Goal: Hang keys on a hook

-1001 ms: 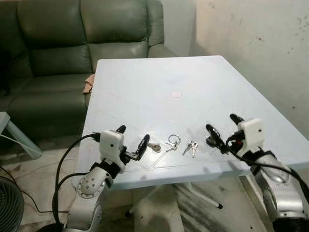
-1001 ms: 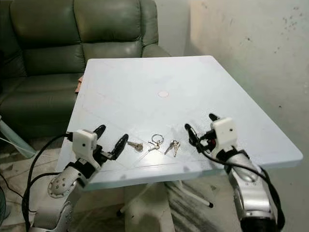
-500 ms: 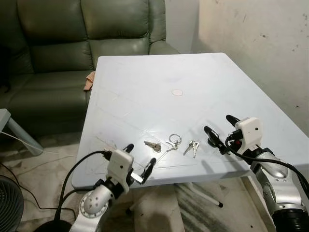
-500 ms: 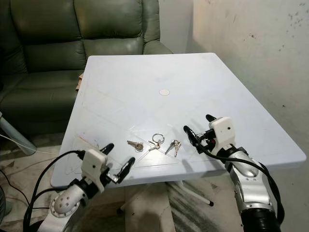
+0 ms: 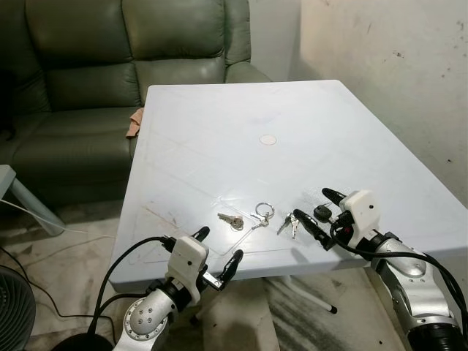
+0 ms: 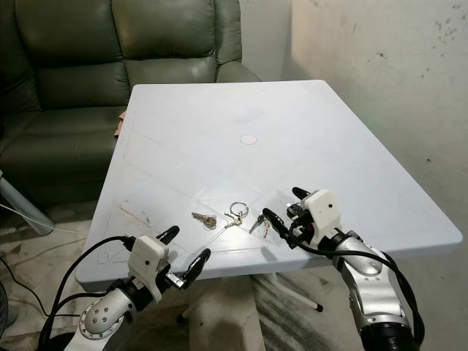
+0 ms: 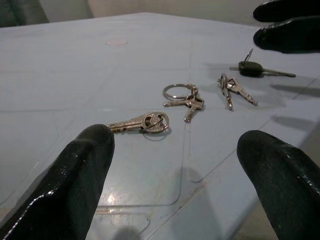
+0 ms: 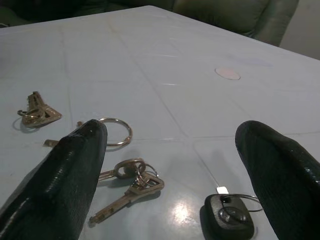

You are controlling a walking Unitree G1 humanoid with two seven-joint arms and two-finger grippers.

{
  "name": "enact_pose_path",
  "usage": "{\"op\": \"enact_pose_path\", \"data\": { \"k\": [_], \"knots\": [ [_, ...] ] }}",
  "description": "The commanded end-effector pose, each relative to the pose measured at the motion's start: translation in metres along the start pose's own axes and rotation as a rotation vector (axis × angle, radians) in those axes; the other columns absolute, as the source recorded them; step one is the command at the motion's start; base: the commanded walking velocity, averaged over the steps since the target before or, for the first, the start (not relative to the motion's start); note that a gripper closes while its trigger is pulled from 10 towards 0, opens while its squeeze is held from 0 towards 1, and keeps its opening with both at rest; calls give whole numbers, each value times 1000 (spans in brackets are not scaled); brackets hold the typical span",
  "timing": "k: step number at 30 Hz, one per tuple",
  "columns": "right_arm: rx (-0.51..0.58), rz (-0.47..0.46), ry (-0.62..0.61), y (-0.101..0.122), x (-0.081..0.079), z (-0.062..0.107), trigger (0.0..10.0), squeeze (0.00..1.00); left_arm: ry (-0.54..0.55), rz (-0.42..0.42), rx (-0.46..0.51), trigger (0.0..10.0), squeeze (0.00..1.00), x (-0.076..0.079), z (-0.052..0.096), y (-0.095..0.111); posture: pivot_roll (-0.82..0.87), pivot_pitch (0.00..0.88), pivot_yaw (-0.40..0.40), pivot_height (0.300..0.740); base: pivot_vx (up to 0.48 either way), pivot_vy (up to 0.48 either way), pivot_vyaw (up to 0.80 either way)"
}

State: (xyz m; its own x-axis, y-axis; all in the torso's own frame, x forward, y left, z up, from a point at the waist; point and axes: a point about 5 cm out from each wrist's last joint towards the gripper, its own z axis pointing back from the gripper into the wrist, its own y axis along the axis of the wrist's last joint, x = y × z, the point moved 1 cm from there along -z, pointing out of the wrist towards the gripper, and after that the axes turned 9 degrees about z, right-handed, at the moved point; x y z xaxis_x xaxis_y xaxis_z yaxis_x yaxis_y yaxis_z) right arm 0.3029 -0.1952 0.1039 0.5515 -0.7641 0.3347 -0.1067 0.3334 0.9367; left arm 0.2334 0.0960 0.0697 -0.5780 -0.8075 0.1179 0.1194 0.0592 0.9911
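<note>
Three silver key bunches lie in a row near the front of the pale blue table (image 5: 219, 124): a small pair (image 5: 231, 220), a key on a large ring (image 5: 262, 213) and another pair (image 5: 290, 223). A black car key (image 5: 322, 213) rests just right of them. My right gripper (image 5: 313, 205) is open low over the table, straddling the car key (image 8: 230, 215), with the nearest silver pair (image 8: 132, 182) before it. My left gripper (image 5: 216, 256) is open at the table's front edge, pointing at the small pair (image 7: 142, 121).
A dark green sofa (image 5: 88, 66) stands behind the table at the back left, with a small tan cloth (image 5: 134, 126) on its seat edge. A bare wall (image 5: 395, 66) runs along the right. A fan (image 5: 11, 307) and cables lie on the floor at left.
My right gripper has slid left towards the keys and now straddles the black car key. My left gripper has dropped from the tabletop to its front edge and shifted slightly right.
</note>
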Motion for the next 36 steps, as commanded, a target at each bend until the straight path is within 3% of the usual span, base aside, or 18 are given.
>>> {"op": "enact_pose_path", "data": {
  "k": [1, 10, 20, 27, 31, 36],
  "knots": [
    [15, 10, 29, 4, -5, -4, 10000, 0, -24, -13, 7, 10000, 0, 4, -1, 4, -30, 0, -3, 740, 0, 0, 0],
    [27, 3, 47, 7, -9, -11, 10000, 0, -35, -22, 14, 10000, 0, 5, -3, 7, -27, 0, -4, 740, 0, 0, 0],
    [74, -24, 117, 17, -35, -25, 10000, 0, -37, -14, 19, 10000, 0, 9, -5, 8, -27, 0, -8, 740, 0, 0, 0],
    [73, -32, 131, 16, -40, -27, 10000, 0, -29, -6, 16, 10000, 0, 9, -3, 8, -23, 0, -10, 740, 0, 0, 0],
    [67, -23, 100, 16, -35, -27, 10000, 0, -28, -4, 16, 10000, 0, 9, -3, 8, -21, 0, -10, 740, 0, 0, 0],
    [27, 45, 49, 11, -4, -22, 10000, 0, -28, -1, 11, 10000, 0, 10, -2, 7, -22, 4, -7, 740, 0, 0, 0]
  ]
}}
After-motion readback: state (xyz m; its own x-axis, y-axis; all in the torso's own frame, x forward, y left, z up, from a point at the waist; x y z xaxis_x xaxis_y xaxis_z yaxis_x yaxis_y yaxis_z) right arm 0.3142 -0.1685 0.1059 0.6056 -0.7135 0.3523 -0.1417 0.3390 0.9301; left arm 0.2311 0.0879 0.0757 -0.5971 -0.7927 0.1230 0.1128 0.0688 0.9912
